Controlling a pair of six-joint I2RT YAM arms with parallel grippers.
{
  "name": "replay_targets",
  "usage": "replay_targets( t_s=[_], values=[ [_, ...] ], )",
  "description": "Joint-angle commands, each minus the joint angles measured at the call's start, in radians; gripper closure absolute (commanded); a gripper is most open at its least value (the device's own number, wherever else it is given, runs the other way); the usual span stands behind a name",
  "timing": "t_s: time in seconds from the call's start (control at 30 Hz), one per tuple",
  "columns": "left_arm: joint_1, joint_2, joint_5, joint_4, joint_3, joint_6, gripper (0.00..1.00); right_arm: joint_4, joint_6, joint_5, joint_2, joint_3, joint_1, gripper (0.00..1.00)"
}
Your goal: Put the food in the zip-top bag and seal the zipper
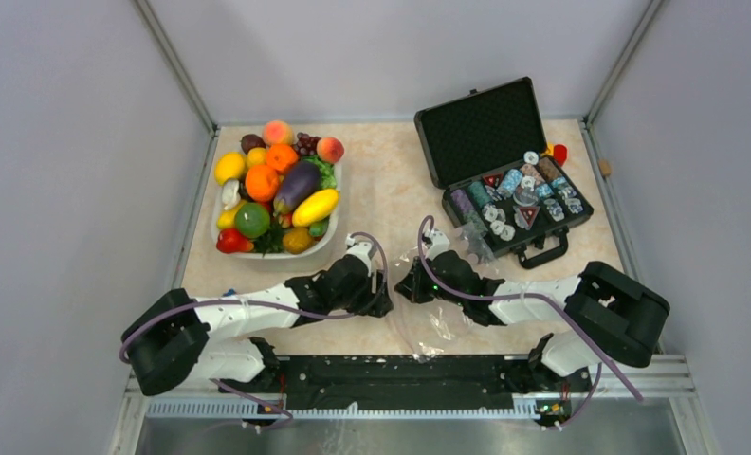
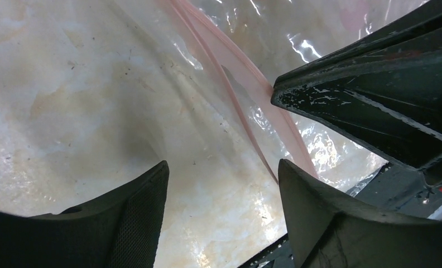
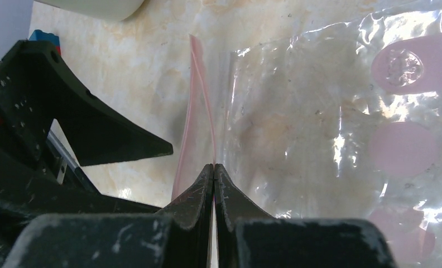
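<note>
The clear zip-top bag (image 1: 440, 325) lies flat on the table between the two arms, and no food shows in it. My right gripper (image 3: 214, 166) is shut on its pink zipper (image 3: 192, 111), pinching the strip at the bag's left edge. My left gripper (image 2: 223, 184) stands open just left of it, the zipper (image 2: 246, 95) running down to its right finger (image 2: 305, 201), with nothing gripped. In the top view the left gripper (image 1: 383, 296) and right gripper (image 1: 411, 284) nearly touch. The food sits in the basin: eggplant (image 1: 296, 185), yellow mango-like fruit (image 1: 315, 206), peach (image 1: 330, 149), lettuce (image 1: 325, 172).
The white basin (image 1: 286, 256), heaped with toy produce, stands at the back left. An open black case (image 1: 504, 190) of chips and dice stands at the back right, its handle near the right arm. The black base rail (image 1: 400, 374) runs along the near edge.
</note>
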Motion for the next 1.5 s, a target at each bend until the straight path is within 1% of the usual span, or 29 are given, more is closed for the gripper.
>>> replay_targets(
  t_s=[0.0, 0.1, 0.3, 0.4, 0.47, 0.53, 0.6, 0.67, 0.7, 0.83, 0.87, 0.93, 1.07, 1.13, 1.17, 1.37, 1.47],
  values=[
    [-0.004, 0.039, 0.01, 0.028, 0.05, 0.0, 0.33, 0.032, -0.015, 0.013, 0.006, 0.006, -0.003, 1.0],
    [-0.004, 0.058, 0.005, 0.013, 0.06, 0.008, 0.41, 0.036, -0.011, 0.015, 0.007, 0.005, -0.003, 1.0],
    [-0.004, 0.072, 0.029, 0.052, 0.062, 0.035, 0.66, 0.036, -0.022, -0.015, 0.011, 0.013, -0.003, 1.0],
    [-0.004, 0.078, 0.083, 0.152, 0.034, 0.031, 0.78, 0.04, -0.024, -0.018, 0.011, 0.016, 0.002, 1.0],
    [-0.004, 0.083, 0.096, 0.185, 0.025, 0.024, 0.83, 0.032, -0.027, -0.018, 0.011, 0.02, 0.008, 1.0],
    [-0.004, 0.089, 0.089, 0.185, 0.027, 0.022, 0.86, 0.023, -0.027, -0.018, 0.012, 0.02, 0.012, 1.0],
    [-0.004, 0.092, 0.083, 0.186, 0.023, 0.022, 0.94, 0.024, -0.023, -0.018, 0.013, 0.017, 0.013, 1.0],
    [-0.004, 0.089, 0.076, 0.184, 0.023, 0.02, 0.99, 0.029, -0.017, -0.018, 0.011, 0.013, 0.015, 1.0],
    [-0.004, 0.084, 0.066, 0.178, 0.022, 0.02, 1.0, 0.029, -0.014, -0.018, 0.009, 0.012, 0.016, 1.0],
    [-0.004, 0.066, 0.044, 0.155, 0.023, 0.027, 1.0, 0.016, -0.01, -0.018, -0.004, 0.013, 0.021, 1.0],
    [-0.004, 0.063, 0.012, 0.15, 0.023, 0.029, 1.0, 0.01, -0.01, -0.018, -0.007, 0.014, 0.023, 1.0],
    [-0.004, 0.06, -0.002, 0.141, 0.028, 0.032, 1.0, -0.003, -0.01, -0.018, -0.012, 0.019, 0.027, 0.98],
    [-0.004, 0.041, 0.001, 0.143, 0.03, 0.047, 1.0, -0.043, -0.003, -0.011, -0.024, 0.037, 0.038, 0.89],
    [-0.004, 0.021, 0.012, 0.15, 0.03, 0.06, 1.0, -0.061, 0.001, 0.006, -0.03, 0.045, 0.051, 0.81],
    [-0.004, 0.01, 0.019, 0.155, 0.03, 0.067, 1.0, -0.068, 0.003, 0.015, -0.031, 0.051, 0.061, 0.78],
    [-0.011, -0.036, 0.026, 0.146, 0.041, 0.103, 1.0, -0.072, 0.064, 0.07, -0.025, 0.081, 0.094, 0.77],
    [-0.012, -0.059, 0.003, 0.13, 0.041, 0.096, 1.0, -0.122, 0.083, 0.134, -0.025, 0.111, 0.124, 0.78]
  ],
)
